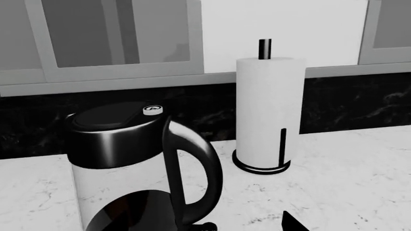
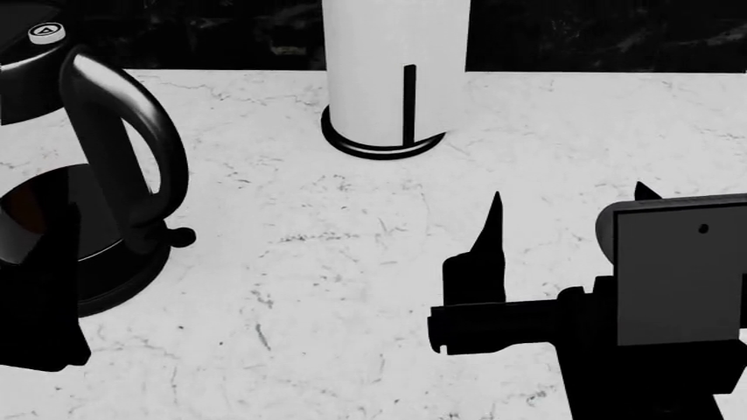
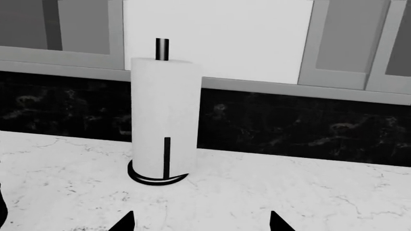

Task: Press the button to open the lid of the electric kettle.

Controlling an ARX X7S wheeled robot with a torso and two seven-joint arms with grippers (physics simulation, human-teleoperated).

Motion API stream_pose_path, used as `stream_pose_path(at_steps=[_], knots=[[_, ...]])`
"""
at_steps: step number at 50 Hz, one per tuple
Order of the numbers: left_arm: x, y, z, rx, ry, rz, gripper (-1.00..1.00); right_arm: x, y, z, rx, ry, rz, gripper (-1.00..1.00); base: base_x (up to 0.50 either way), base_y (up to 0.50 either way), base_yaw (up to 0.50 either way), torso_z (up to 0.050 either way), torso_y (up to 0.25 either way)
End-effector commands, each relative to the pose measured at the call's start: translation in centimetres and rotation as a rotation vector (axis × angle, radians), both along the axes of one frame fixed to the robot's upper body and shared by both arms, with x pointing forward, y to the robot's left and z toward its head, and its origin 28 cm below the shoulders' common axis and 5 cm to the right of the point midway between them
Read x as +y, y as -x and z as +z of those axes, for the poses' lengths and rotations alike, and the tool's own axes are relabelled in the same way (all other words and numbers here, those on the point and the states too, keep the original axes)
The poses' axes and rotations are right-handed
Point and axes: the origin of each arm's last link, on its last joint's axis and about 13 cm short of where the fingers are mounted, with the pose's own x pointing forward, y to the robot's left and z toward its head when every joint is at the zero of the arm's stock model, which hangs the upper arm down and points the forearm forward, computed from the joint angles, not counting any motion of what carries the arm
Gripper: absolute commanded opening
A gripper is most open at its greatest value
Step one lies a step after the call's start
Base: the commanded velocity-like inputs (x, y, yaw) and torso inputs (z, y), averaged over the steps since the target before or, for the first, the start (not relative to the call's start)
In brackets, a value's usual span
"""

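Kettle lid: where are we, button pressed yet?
Nothing looks done: the lid sits closed on the kettle, and nothing touches the button. In hand: the right end effector hovers open over the counter, off to the kettle's side, facing the paper towel roll. The left end effector can't be judged. Left: reach the button, press, lid opens.

Electric kettle point(image 1: 128, 168): clear glass body, glossy black plastic handle and lid point(image 1: 112, 117). Button point(image 1: 152, 109): silver-grey metallic disc, set in lid's gloss. Right of kettle, paper towel roll point(image 1: 268, 108): matt white, on black metal-looking stand. Counter point(image 2: 350, 262): smooth white veined marble. Backsplash point(image 3: 289, 125): polished dark stone.
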Motion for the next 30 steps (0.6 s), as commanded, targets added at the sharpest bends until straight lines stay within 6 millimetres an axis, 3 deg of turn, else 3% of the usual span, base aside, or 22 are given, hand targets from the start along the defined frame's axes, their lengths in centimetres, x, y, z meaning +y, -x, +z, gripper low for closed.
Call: stream_pose_path(at_steps=[1,12,27,30], knots=[[0.0,0.6,0.4,-0.042,-0.02,0.006,1.0,-0.1,0.0,0.1,-0.016,0.0,0.009,1.0,0.34,0.0,0.0,0.0,0.0],[-0.2,0.9,0.5,-0.039,-0.02,-0.002,1.0,-0.1,0.0,0.0,-0.011,-0.003,0.001,1.0,0.34,0.0,0.0,0.0,0.0],[-0.4,3.9,2.1,-0.059,-0.021,-0.002,1.0,-0.2,0.1,-0.3,-0.01,-0.03,-0.014,1.0,0.0,0.0,0.0,0.0,0.0],[-0.2,4.3,3.4,-0.09,-0.034,0.011,1.0,-0.3,0.0,-0.4,-0.01,-0.033,-0.015,1.0,0.0,0.0,0.0,0.0,0.0]])
